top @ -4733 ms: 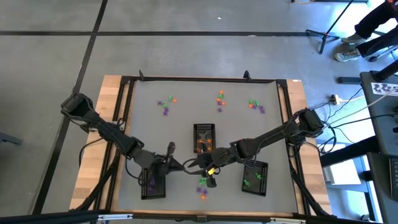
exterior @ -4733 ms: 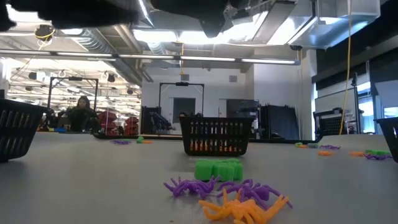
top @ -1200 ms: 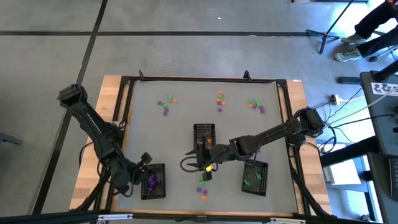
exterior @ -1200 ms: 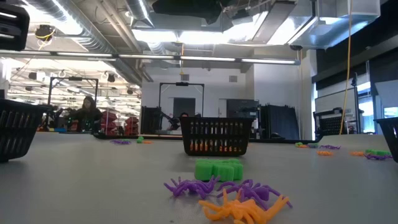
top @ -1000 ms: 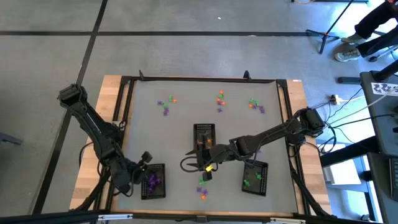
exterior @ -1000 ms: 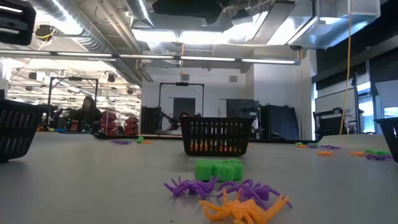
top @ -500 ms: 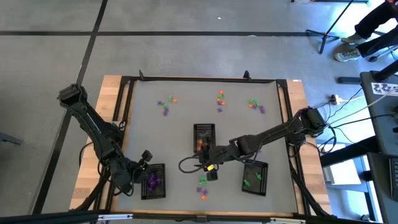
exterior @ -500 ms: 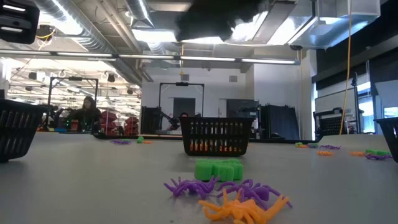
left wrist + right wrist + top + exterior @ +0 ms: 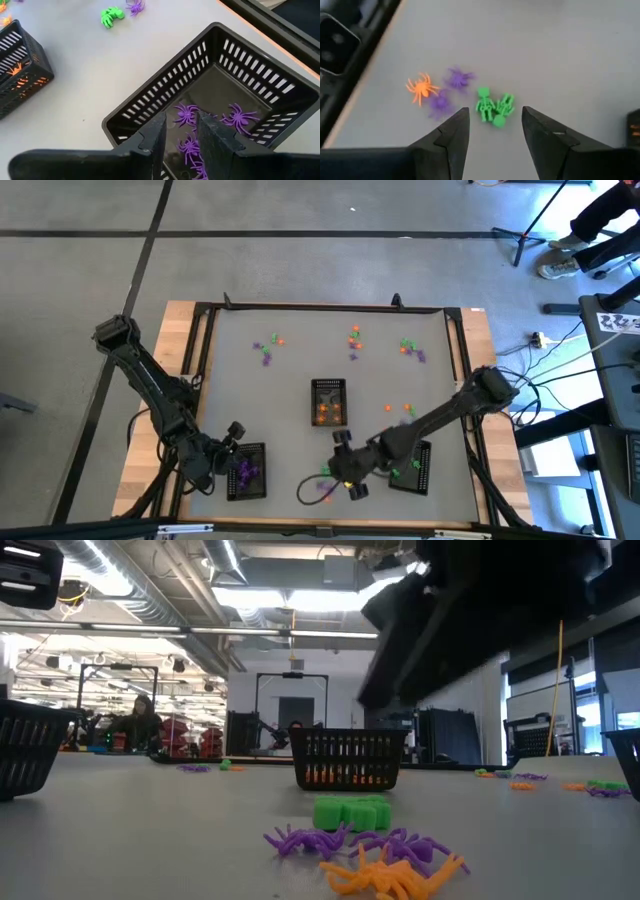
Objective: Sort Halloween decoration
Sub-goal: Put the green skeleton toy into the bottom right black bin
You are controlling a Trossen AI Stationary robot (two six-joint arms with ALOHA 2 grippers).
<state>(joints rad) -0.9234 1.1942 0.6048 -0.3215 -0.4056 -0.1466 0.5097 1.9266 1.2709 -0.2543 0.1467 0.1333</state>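
Note:
A near cluster of Halloween decoration lies on the table: green skeletons (image 9: 495, 106), purple spiders (image 9: 459, 77) and an orange spider (image 9: 421, 89), also in the low view (image 9: 350, 812). My right gripper (image 9: 495, 117) hangs open above it (image 9: 338, 472), touching nothing. My left gripper (image 9: 181, 120) stands open over the near left black tray (image 9: 165, 70), which holds purple spiders (image 9: 240, 117). The middle tray (image 9: 328, 402) holds orange pieces, and the right tray (image 9: 410, 465) holds green ones.
More small trinkets lie in groups near the table's far edge (image 9: 268, 345), (image 9: 354, 340), (image 9: 410, 348), and a few orange ones (image 9: 390, 410) lie right of the middle tray. A raised black frame (image 9: 330, 308) rims the table. People sit in the room behind (image 9: 135, 720).
My right gripper has come down and moved a little toward the table's near edge and now hangs over the near cluster of trinkets. The trinkets and trays lie where they were.

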